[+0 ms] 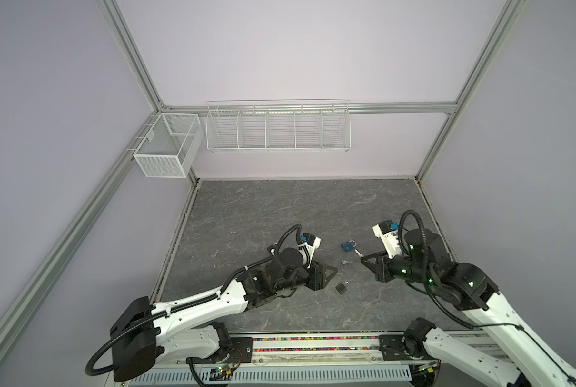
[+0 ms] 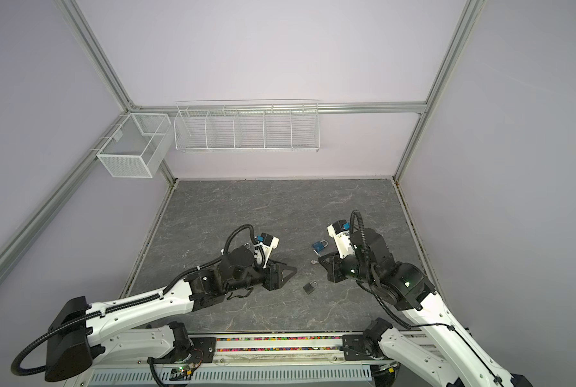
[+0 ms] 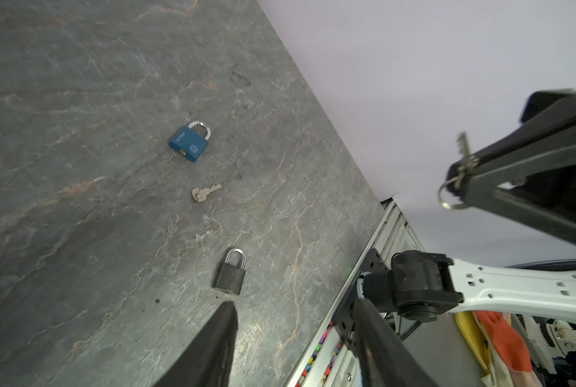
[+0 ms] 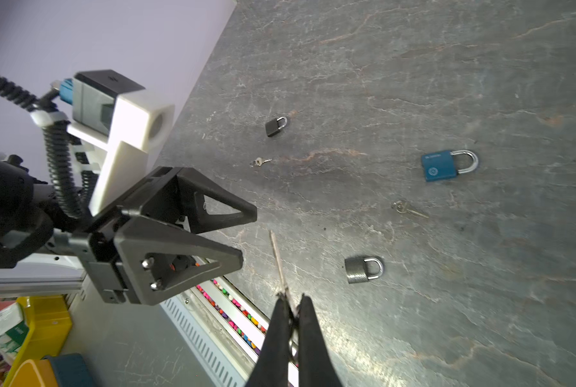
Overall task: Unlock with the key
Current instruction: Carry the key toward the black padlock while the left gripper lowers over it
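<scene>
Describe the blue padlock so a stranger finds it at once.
On the grey table, look near the middle. The blue padlock lies flat just beyond a loose key. Its blue body sets it apart from the dark padlock nearer the robot.

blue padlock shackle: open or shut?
Shut. In both wrist views both legs of the shackle sit down in the body of the blue padlock, which lies flat on the table.

Overhead stereo pair; two close wrist views
</scene>
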You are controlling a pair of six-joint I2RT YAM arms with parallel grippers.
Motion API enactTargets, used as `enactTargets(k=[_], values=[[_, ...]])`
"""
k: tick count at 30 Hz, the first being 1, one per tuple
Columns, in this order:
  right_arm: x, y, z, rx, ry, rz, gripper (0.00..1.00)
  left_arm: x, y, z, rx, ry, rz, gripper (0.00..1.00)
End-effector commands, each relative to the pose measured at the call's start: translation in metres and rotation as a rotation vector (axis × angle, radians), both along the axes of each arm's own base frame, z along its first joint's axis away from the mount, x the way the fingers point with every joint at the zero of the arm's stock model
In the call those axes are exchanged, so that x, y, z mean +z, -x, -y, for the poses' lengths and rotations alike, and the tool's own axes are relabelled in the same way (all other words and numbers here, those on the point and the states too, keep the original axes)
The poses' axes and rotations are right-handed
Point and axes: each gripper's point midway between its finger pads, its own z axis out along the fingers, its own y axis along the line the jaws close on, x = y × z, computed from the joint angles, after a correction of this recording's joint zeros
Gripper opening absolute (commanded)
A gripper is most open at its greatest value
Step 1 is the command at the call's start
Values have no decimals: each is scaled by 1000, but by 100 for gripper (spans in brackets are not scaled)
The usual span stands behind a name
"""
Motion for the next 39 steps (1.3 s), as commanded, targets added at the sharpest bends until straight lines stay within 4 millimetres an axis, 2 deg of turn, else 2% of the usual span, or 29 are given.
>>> enactTargets(k=[1,15,26,29,35,39], values=[[-5,3,19,-42,77,7,7,-9,4,13,-28,-58,21,58],[-16,12,38,-124,127,-72,7,-70,12,61,-113,-290,65,64],[-20,13,50,-180,164,-88,7,-130,6,62,-94,-550,-14,64],[-21,13,54,-200,167,-82,6,-135,-1,58,-66,-585,11,64],[-21,13,56,-205,171,-79,6,-152,-1,69,-85,-618,-15,64],[-22,13,57,-209,174,-76,7,-153,0,73,-71,-599,-34,64]])
